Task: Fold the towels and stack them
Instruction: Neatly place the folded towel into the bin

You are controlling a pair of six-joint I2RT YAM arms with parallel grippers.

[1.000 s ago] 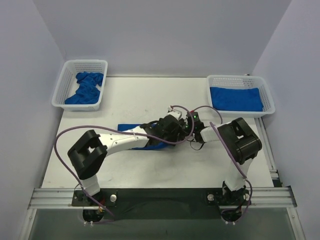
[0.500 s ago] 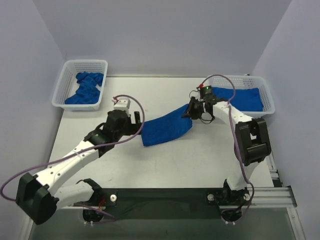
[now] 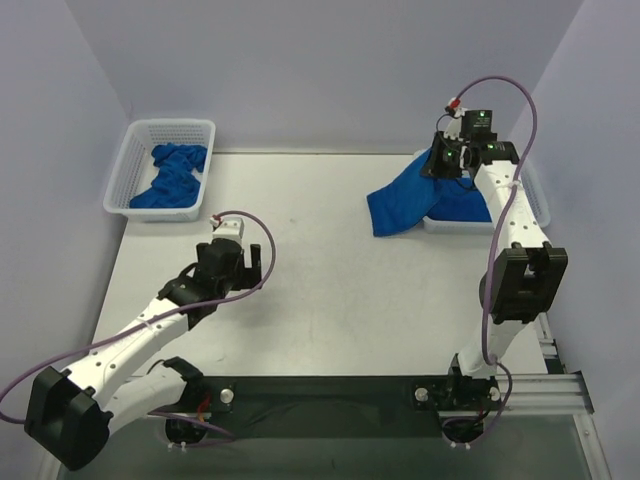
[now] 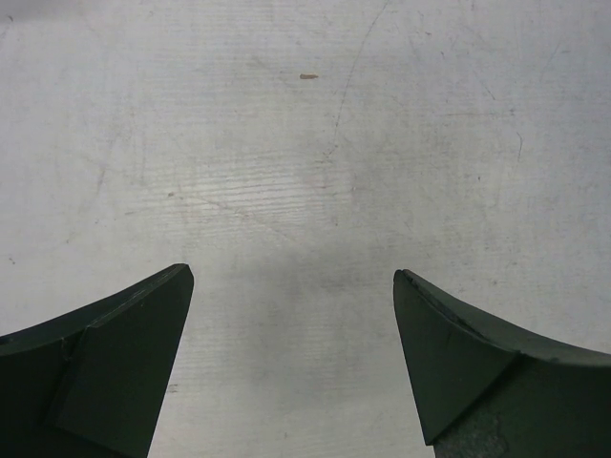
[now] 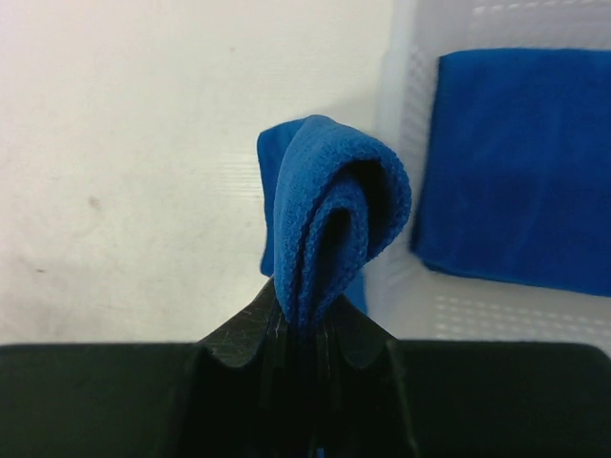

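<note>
Top external: right hand (image 3: 445, 162) clamps the towel (image 3: 403, 207) over the basket (image 3: 455, 226) at the bench (image 3: 320, 290) far-right corner; it hangs left across the rim, stack (image 3: 468, 203) just right. Left hand (image 4: 291, 277) gapes, well apart.

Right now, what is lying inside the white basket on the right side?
A folded blue towel lies flat inside the basket. The hanging towel in the right gripper hides its left part in the top view.
</note>
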